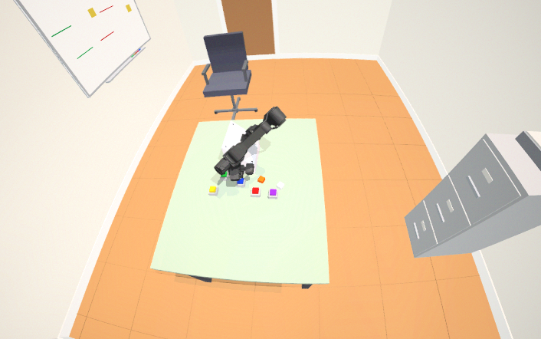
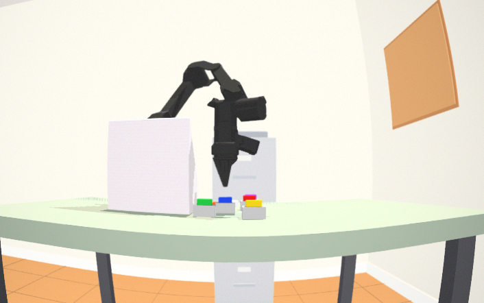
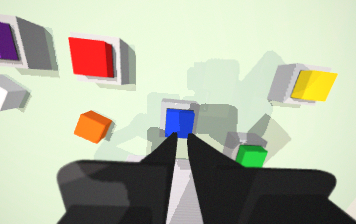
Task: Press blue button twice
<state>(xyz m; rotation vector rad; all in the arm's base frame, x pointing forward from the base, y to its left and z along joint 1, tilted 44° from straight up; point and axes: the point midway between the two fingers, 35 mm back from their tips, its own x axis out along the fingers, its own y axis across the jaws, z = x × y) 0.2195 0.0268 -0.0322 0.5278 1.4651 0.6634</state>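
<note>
Altogether the pale green table (image 1: pixel 247 247) carries five push-buttons on grey bases: green (image 3: pixel 251 155), blue (image 3: pixel 179 122), yellow (image 3: pixel 314 85), red (image 3: pixel 90 56) and purple (image 3: pixel 9 41). There are also two loose blocks, one orange (image 3: pixel 92 126) and one white (image 1: pixel 280 185), and a single white box (image 2: pixel 149 166) under the arm.

The gripper (image 2: pixel 224 184) points straight down, its jaws pressed almost together with nothing between them. It hangs above the blue button (image 2: pixel 225 199) with a clear gap in the exterior view, touching nothing. That button sits in the far row, between the green button and the orange block.

From the wrist the purple button is cut off at the left edge, and from above the arm partly covers the green button.
</note>
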